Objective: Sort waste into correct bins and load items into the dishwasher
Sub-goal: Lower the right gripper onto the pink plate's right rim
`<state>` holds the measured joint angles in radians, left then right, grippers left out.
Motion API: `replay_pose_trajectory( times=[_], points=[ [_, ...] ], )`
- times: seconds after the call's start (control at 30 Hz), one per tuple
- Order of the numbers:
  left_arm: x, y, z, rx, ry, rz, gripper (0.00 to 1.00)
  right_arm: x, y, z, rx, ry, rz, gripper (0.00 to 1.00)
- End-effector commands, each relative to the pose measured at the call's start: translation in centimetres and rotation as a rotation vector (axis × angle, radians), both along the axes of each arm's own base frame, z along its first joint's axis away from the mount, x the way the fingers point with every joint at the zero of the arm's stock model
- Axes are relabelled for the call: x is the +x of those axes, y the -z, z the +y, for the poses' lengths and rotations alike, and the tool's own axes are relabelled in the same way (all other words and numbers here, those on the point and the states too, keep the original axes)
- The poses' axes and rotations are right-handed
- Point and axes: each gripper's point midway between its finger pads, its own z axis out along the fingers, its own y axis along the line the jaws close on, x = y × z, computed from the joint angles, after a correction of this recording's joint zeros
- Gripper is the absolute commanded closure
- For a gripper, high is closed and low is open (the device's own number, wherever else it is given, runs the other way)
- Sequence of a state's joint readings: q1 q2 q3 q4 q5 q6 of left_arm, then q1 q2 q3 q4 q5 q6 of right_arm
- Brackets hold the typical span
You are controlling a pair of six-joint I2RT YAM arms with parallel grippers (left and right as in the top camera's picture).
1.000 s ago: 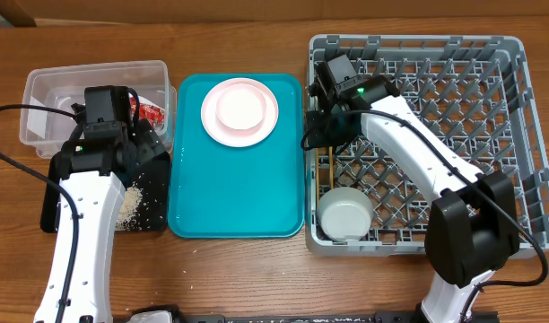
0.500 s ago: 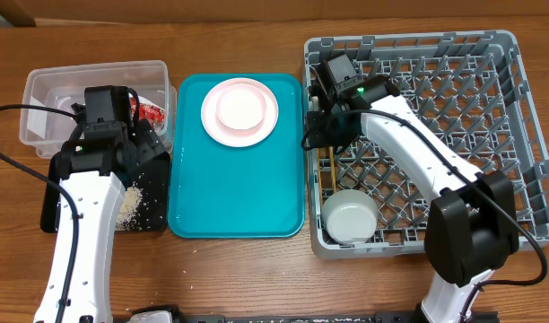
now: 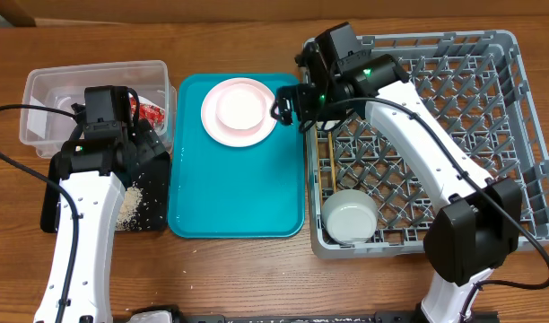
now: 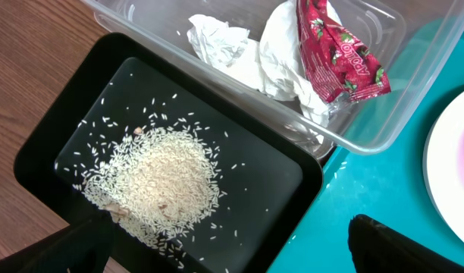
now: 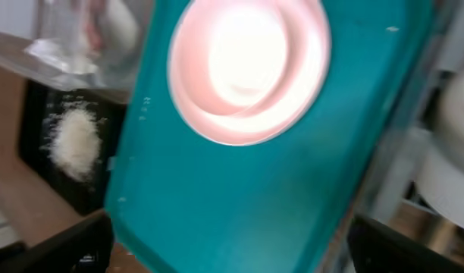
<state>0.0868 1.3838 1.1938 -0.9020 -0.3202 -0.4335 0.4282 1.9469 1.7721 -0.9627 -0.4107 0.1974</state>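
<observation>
Rice (image 4: 152,186) lies heaped in the black tray (image 4: 277,171), with the napkin (image 4: 239,57) and wrapper (image 4: 334,53) in the tub (image 4: 414,53) beside it. The left gripper (image 4: 232,243) hovers over the black tray, fingers spread and empty. The right gripper (image 5: 230,246) hangs over the right edge of the teal tray (image 3: 230,188) near the plate (image 3: 239,126), which seems to carry a pink bowl (image 3: 239,106); its fingers are spread wide too. Chopsticks (image 3: 330,170) and a white bowl (image 3: 349,217) sit in the rack (image 3: 490,117).

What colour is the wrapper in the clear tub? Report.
Snack wrapper: red with printing; left wrist view.
</observation>
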Motion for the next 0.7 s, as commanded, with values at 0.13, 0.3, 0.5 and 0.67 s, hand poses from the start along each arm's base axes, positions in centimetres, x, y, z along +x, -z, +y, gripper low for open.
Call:
replay_pose_trajectory(
  times=[0.13, 0.3, 0.5, 0.67],
  points=[
    [0.2, -0.7, 0.0, 0.000, 0.010, -0.019, 0.00, 0.5, -2.2, 2.8, 0.070, 0.029, -0.052, 0.34],
    [0.2, -0.7, 0.0, 0.000, 0.010, -0.018, 0.00, 1.6, -1.7, 3.5, -0.133, 0.086, -0.237, 0.36],
    [0.2, -0.7, 0.0, 0.000, 0.010, -0.019, 0.00, 3.0, -4.7, 4.8, -0.199, 0.075, -0.419, 0.32],
    [0.2, -0.7, 0.0, 0.000, 0.010, -0.018, 0.00, 5.7, -9.4, 4.7, -0.160, 0.095, -0.533, 0.30]
  ],
)
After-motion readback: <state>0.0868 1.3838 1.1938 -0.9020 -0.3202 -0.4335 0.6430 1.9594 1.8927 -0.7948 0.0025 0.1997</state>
